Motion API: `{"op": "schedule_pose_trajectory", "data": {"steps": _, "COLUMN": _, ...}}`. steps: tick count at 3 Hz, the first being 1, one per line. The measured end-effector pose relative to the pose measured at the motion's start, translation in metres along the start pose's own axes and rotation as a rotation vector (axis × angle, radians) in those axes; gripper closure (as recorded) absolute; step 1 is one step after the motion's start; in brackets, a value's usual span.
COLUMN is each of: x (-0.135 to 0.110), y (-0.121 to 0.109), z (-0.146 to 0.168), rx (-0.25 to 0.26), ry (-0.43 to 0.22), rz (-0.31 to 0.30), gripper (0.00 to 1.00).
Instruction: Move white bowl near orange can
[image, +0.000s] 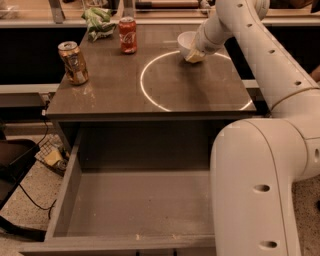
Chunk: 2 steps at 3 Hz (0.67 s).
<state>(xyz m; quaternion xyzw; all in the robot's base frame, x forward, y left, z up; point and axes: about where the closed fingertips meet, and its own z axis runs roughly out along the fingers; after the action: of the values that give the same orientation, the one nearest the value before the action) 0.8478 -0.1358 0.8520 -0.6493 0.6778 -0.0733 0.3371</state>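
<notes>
The white bowl stands upright at the back of the table top, just right of centre. The gripper comes down from the white arm and sits against the bowl's right front side, covering part of its rim. The orange can stands upright near the table's left edge, far to the left of the bowl.
A red cola can stands at the back, between the orange can and the bowl. A green crumpled bag lies at the back left. A white ring is marked on the table top. An open drawer juts out below the front edge.
</notes>
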Motion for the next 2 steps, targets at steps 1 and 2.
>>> {"op": "schedule_pose_trajectory", "data": {"steps": 1, "x": -0.0005, "y": 0.0017, "z": 0.0036, "rx": -0.005, "ry": 0.000, "rz": 0.000, "gripper": 1.00}}
{"op": "schedule_pose_trajectory", "data": {"steps": 2, "x": -0.0005, "y": 0.0018, "z": 0.0037, "rx": -0.005, "ry": 0.000, "rz": 0.000, "gripper": 1.00}}
